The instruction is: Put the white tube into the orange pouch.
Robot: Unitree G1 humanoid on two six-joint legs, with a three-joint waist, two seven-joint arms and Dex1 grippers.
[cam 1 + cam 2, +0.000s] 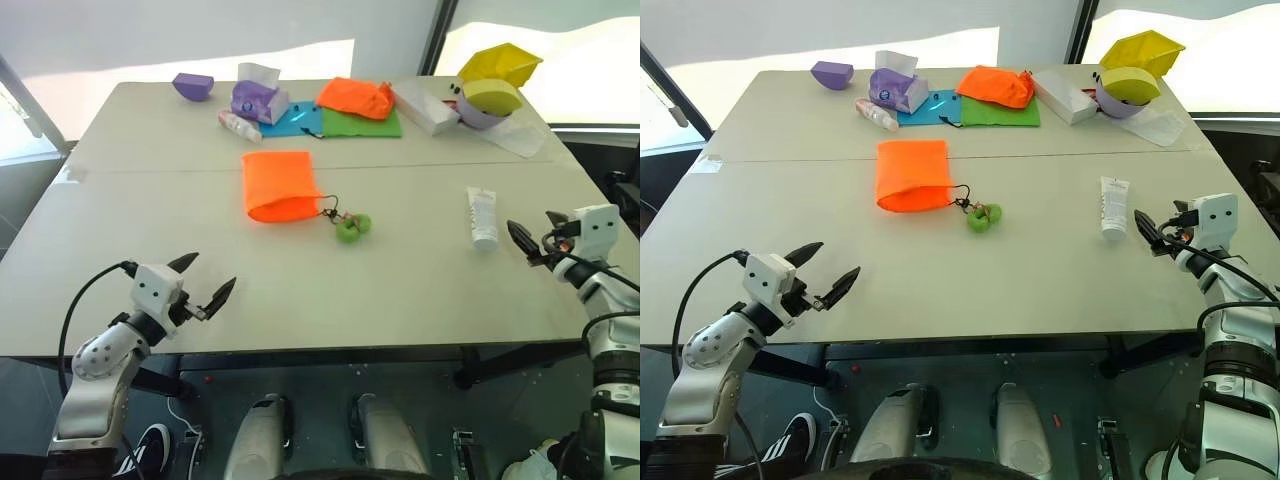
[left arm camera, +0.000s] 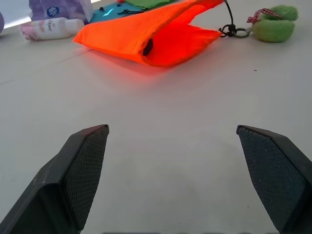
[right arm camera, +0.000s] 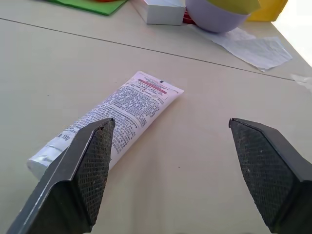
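Right wrist view shows the white tube lying flat just left of the partly open, empty right gripper, long axis running near-to-far, while the open left gripper sits near the orange pouch.

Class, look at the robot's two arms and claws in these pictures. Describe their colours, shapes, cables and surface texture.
Each arm is silver-grey with rounded joint housings and ends in a boxy white wrist block. Both the left claw and the right claw have two black, tapered, pointed fingers whose inner faces carry a fine cross-hatched grip pattern. Black cables loop from each wrist back along the forearm.
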